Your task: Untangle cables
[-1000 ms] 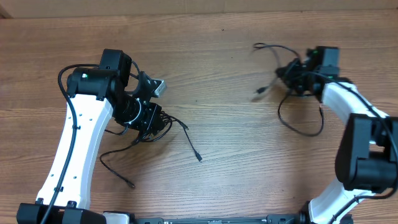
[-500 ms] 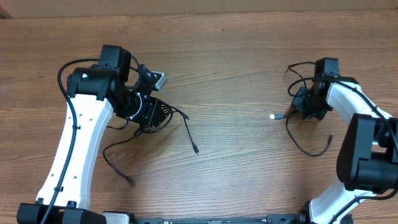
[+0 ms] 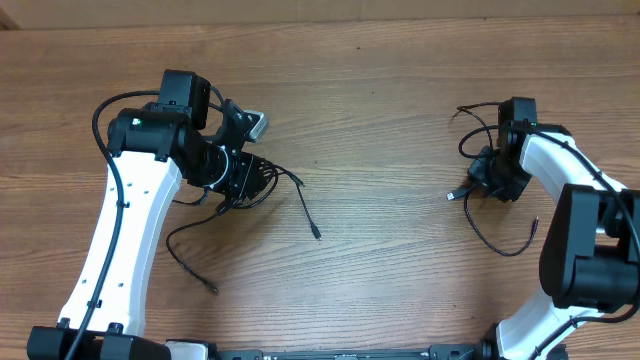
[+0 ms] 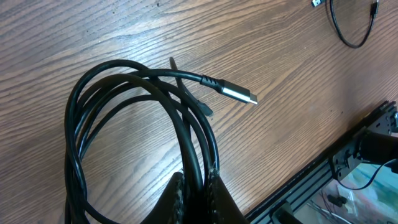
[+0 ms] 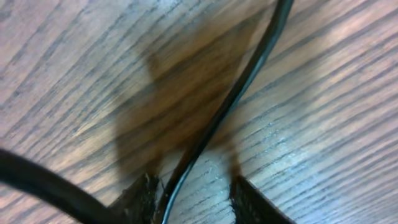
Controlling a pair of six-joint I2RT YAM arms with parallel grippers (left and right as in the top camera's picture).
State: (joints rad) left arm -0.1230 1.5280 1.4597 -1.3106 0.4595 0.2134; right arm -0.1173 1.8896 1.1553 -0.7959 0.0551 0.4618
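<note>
- Pinching a cable coil [image 4: 200, 149] between nearly closed fingers, the left gripper [image 4: 196, 193] is hovering at nine o'clock above the table [image 3: 380, 120].
- The right gripper [image 5: 193, 199], at three o'clock, is standing parted around a thin cable [image 5: 219, 124].
- Bare wood is lying open between them.

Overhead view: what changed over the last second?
The right gripper swung its thin black cable back toward the robot's base; its silver plug now lies nearer the arm. The left gripper stayed clamped on the coiled black cable bundle.
</note>
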